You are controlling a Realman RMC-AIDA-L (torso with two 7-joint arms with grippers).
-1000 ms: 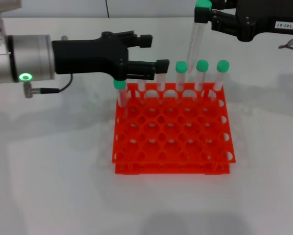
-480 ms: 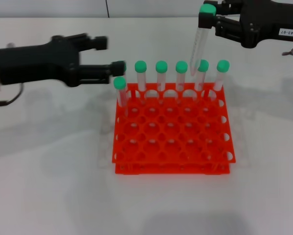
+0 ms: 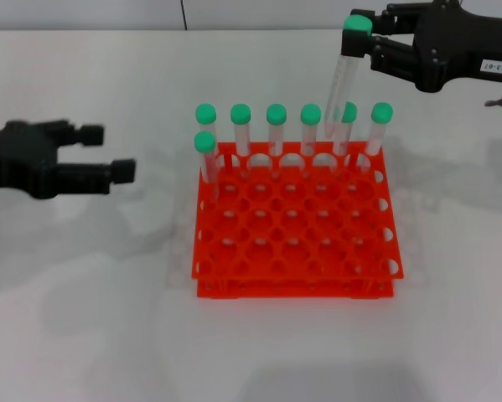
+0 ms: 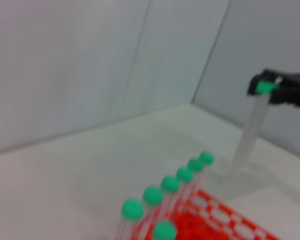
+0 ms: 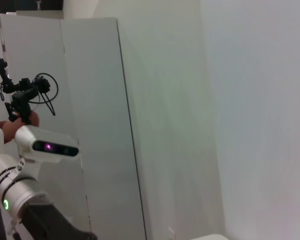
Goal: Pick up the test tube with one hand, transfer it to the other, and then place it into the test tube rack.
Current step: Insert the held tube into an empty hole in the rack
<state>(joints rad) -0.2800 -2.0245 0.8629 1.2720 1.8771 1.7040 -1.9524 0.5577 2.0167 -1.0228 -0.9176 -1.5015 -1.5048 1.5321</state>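
On the left side of the head view, the left gripper (image 3: 116,153) is high over the white worktop (image 3: 83,318), well apart from the rack. Its two black fingers (image 3: 83,176) point toward the rack, and the jaws are apart with nothing between them.

In the middle stands the test tube rack (image 3: 297,224), a bright orange-red square with two tiers and a grid of round holes. Its far row holds six upright tubes with green caps (image 3: 275,113), and a seventh tube (image 3: 205,157) stands in the second row at the left corner, just in front of the leftmost one. The other holes nearer to the camera look open.

To the right and above the far edge of the rack, the right gripper (image 3: 357,38) with a small white label (image 3: 495,65) holds the test tube (image 3: 341,88). The jaws are clamped on it at the green cap. The tube hangs tilted, with the cap higher and more to the right and the tapered tip lower and to the left. The tip is in the air near the caps of the far row, between the fourth and fifth tubes as the head view shows it, and not in any hole.

In the left wrist view, the same held tube (image 4: 250,137) shows beyond the row of caps.
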